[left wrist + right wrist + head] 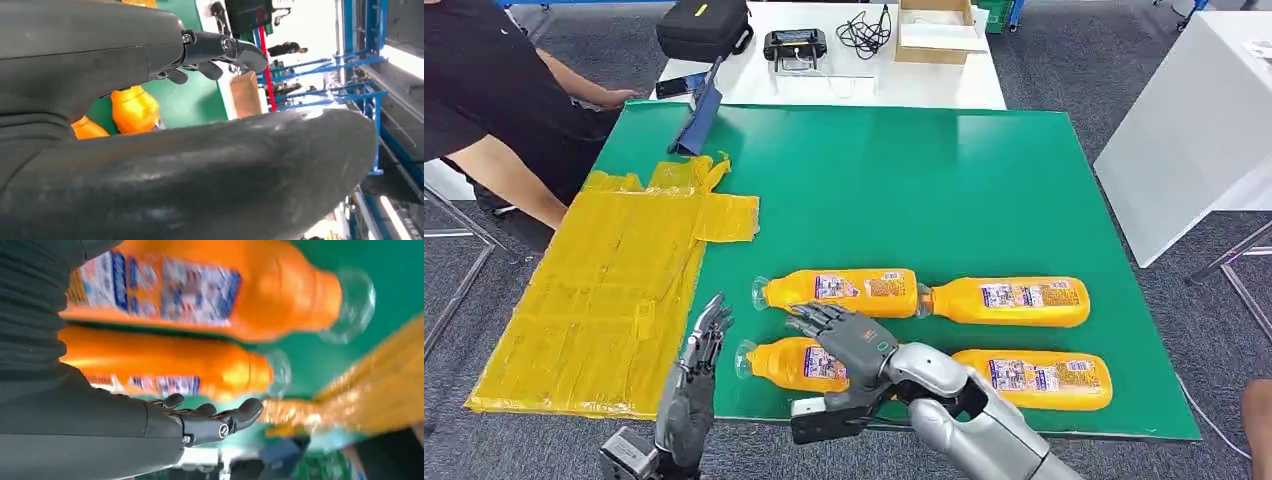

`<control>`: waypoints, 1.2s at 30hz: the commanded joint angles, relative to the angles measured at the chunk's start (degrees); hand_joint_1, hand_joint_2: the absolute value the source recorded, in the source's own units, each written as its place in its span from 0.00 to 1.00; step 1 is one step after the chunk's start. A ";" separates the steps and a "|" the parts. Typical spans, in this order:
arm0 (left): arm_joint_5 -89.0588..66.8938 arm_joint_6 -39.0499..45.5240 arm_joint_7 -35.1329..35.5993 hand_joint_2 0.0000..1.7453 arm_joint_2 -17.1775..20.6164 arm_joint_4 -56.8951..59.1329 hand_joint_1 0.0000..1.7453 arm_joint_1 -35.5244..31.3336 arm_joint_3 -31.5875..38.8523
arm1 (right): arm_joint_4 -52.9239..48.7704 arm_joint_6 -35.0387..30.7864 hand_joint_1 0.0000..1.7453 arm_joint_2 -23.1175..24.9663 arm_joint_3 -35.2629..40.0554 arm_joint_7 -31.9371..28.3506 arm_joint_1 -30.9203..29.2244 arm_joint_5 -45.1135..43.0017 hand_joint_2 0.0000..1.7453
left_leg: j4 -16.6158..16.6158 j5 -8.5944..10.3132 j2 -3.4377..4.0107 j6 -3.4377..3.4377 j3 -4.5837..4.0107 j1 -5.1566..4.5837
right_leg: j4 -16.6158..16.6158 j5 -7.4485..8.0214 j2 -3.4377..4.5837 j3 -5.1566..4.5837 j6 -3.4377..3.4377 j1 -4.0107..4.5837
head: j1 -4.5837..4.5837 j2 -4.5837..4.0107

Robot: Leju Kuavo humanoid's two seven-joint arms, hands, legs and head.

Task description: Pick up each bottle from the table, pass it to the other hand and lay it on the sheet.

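The right robot hand (pixel 849 338) hovers with fingers spread, holding nothing, over the near-left bottle (pixel 789 364), which lies lengthwise, cap toward the yellow sheet (pixel 614 290); the left robot hand (pixel 696 378) waits open beside that cap.

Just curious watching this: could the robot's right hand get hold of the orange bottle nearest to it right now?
Probably yes. The right hand hovers open just over the near-left bottle, which lies on the green table with nothing covering it. The left hand stands off to the side.
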 commanded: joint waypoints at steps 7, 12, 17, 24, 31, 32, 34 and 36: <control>0.66 0.85 0.15 0.00 0.61 0.31 0.00 0.08 0.64 | 3.92 -1.00 0.00 -7.08 8.10 1.31 1.32 0.15 1.00 | -0.13 0.01 -0.04 0.04 0.15 0.01 | -0.14 0.01 -0.09 0.17 0.00 0.00 | -0.02 0.00; 0.92 1.22 0.15 0.00 0.38 -0.28 0.00 0.83 0.68 | 3.92 -3.88 0.00 -8.00 8.72 4.50 4.38 3.67 1.00 | -0.11 0.02 -0.16 0.03 0.14 0.01 | -0.14 -0.01 -0.19 0.17 0.00 0.00 | -0.02 0.00; 0.92 1.14 0.15 0.00 0.23 -0.63 0.00 1.29 0.83 | 5.28 -5.28 0.00 -7.14 8.45 6.67 6.00 6.08 1.00 | -0.27 0.01 -0.08 0.04 0.43 0.04 | -0.30 0.02 -0.14 0.44 0.00 0.04 | -0.04 0.00; 0.95 0.53 0.15 0.00 -0.37 -0.43 0.00 1.15 0.90 | 12.07 -3.88 1.00 -4.86 6.43 9.83 8.23 9.02 1.00 | -0.11 -0.06 -0.05 0.03 0.50 0.01 | -0.15 -0.02 -0.09 0.53 -0.01 0.01 | -0.02 0.00; 1.00 -0.17 0.15 0.00 -0.82 1.27 0.00 -0.01 0.84 | 15.55 -2.56 1.00 -2.67 4.68 11.57 8.07 8.65 1.00 | -0.26 0.02 -0.17 0.06 0.84 0.05 | -0.35 0.05 -0.26 0.93 -0.01 0.08 | 0.00 0.00; 1.06 -0.22 0.15 0.00 -0.84 1.33 0.00 -0.04 0.86 | 15.74 -2.57 1.00 -2.60 4.56 11.64 8.07 8.64 1.00 | -0.24 0.01 -0.13 0.05 0.90 0.03 | -0.31 0.04 -0.21 0.95 -0.01 0.06 | -0.04 0.00; 1.67 -1.05 0.15 0.00 -0.84 2.03 0.00 -0.58 1.00 | 17.44 -2.02 1.00 -2.07 3.30 11.88 7.83 7.54 1.00 | -0.29 0.05 -0.12 0.06 0.94 0.05 | -0.39 0.09 -0.17 0.98 -0.01 0.09 | -0.02 0.00; 1.77 -1.05 0.15 0.00 -1.02 2.25 0.00 -0.81 1.15 | 18.08 -1.88 1.00 -2.01 2.86 11.78 7.40 7.21 1.00 | -0.16 -0.09 -0.03 0.03 1.06 0.00 | -0.21 0.00 0.00 1.03 -0.01 0.03 | -0.04 0.00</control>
